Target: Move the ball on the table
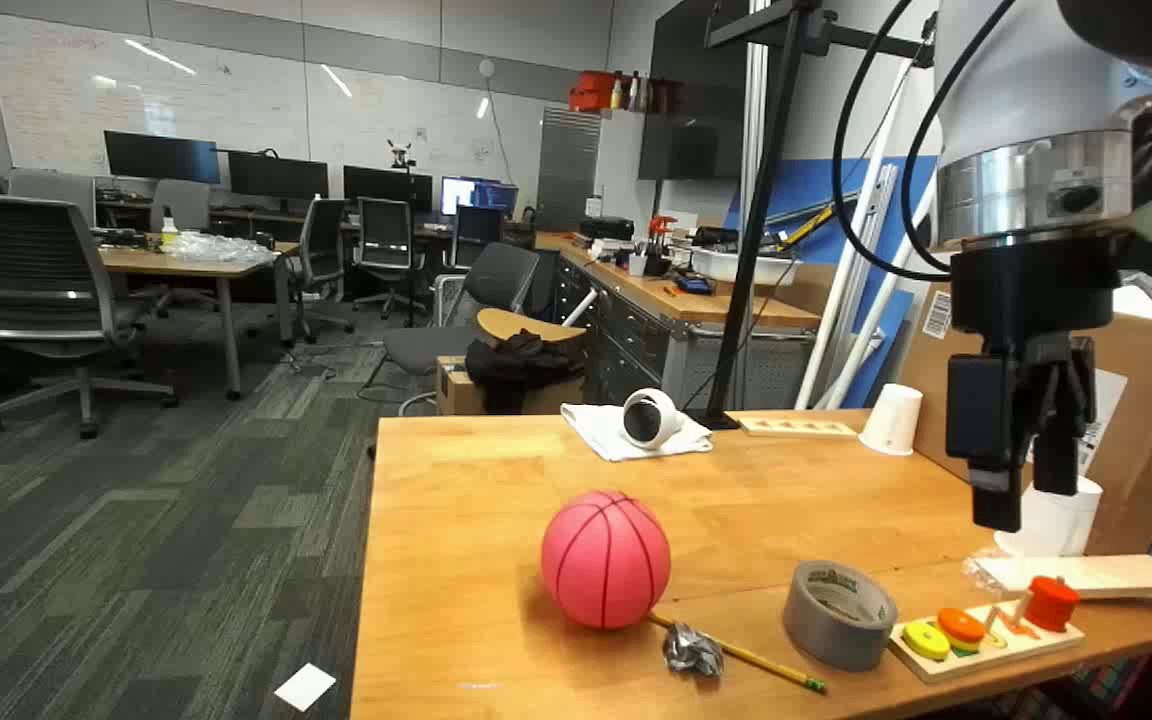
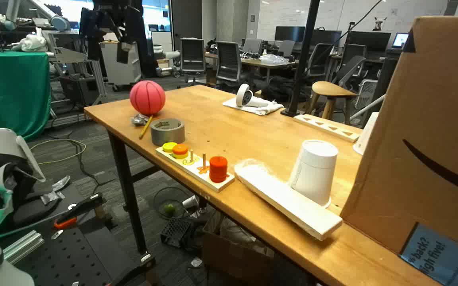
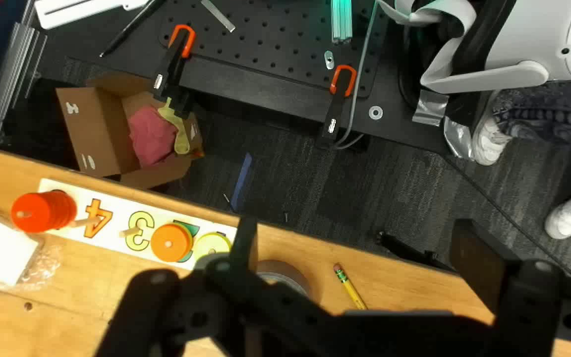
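Note:
The ball is a pink ball with dark basketball lines point(image 1: 606, 560). It rests on the wooden table point(image 1: 466, 480) near the table's edge, and it also shows in an exterior view point(image 2: 147, 97). It does not show in the wrist view. My gripper point(image 1: 1028, 490) hangs above the table, well apart from the ball. In the wrist view the two fingers point(image 3: 360, 248) stand wide apart with nothing between them; the tabletop and a pencil show far below.
Beside the ball lie crumpled foil point(image 1: 693, 650), a yellow pencil point(image 1: 761, 662) and a grey tape roll point(image 1: 826, 635). A stacking toy point(image 2: 197, 171), white cup point(image 2: 314, 174) and cardboard box point(image 2: 424, 139) line one side. A white device point(image 1: 651, 418) sits on cloth beside a black pole point(image 1: 751, 220).

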`<state>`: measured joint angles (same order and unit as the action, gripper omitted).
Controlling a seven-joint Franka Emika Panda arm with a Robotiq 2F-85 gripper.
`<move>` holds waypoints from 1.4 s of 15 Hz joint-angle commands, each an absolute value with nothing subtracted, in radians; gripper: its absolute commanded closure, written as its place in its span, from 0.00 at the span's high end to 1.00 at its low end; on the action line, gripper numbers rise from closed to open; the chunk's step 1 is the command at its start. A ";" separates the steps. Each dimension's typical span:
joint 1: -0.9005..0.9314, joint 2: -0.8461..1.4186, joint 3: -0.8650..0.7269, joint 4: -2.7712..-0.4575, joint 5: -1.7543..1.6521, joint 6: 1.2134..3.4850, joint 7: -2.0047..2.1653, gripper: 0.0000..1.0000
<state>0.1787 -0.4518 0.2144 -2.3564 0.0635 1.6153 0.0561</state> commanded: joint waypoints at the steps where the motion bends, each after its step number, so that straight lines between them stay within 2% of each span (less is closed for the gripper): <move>1: 0.185 -0.451 0.209 -2.352 0.062 1.614 0.058 1.00; 21: 0.212 -0.449 0.229 -2.364 0.075 1.658 0.039 1.00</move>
